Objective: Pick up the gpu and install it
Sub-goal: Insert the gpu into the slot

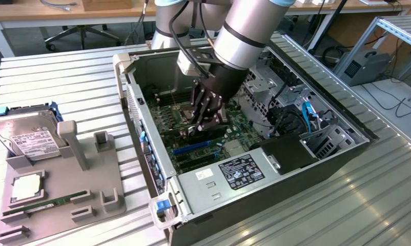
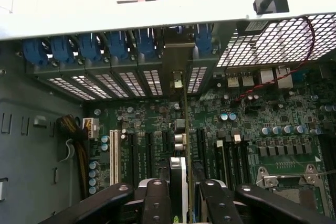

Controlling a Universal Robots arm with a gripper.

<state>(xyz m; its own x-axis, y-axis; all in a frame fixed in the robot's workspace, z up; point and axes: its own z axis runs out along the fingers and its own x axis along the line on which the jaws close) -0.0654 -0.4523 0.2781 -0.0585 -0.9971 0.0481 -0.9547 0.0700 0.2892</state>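
the hand [image 1: 204,122] is down inside the open computer case [image 1: 342,130], which lies on its side on the slatted metal desk [image 1: 62,87]. its black fingers [image 2: 157,200] are clamped on the gpu [image 2: 181,129], which runs edge-on straight out from between the fingertips toward the case's rear wall. in the wrist view the card's thin edge stands over the motherboard [image 2: 273,129] among the expansion slots [image 2: 113,156], and its metal end bracket [image 2: 178,59] sits at the rear openings, between the blue slot clips [image 2: 89,48]. whether the card is fully seated cannot be told. in the exterior view, a grey holder tray [image 1: 62,179] on the exterior view's left carries a hard drive [image 1: 27,136] and a ram stick [image 1: 45,205], well apart from the hand.
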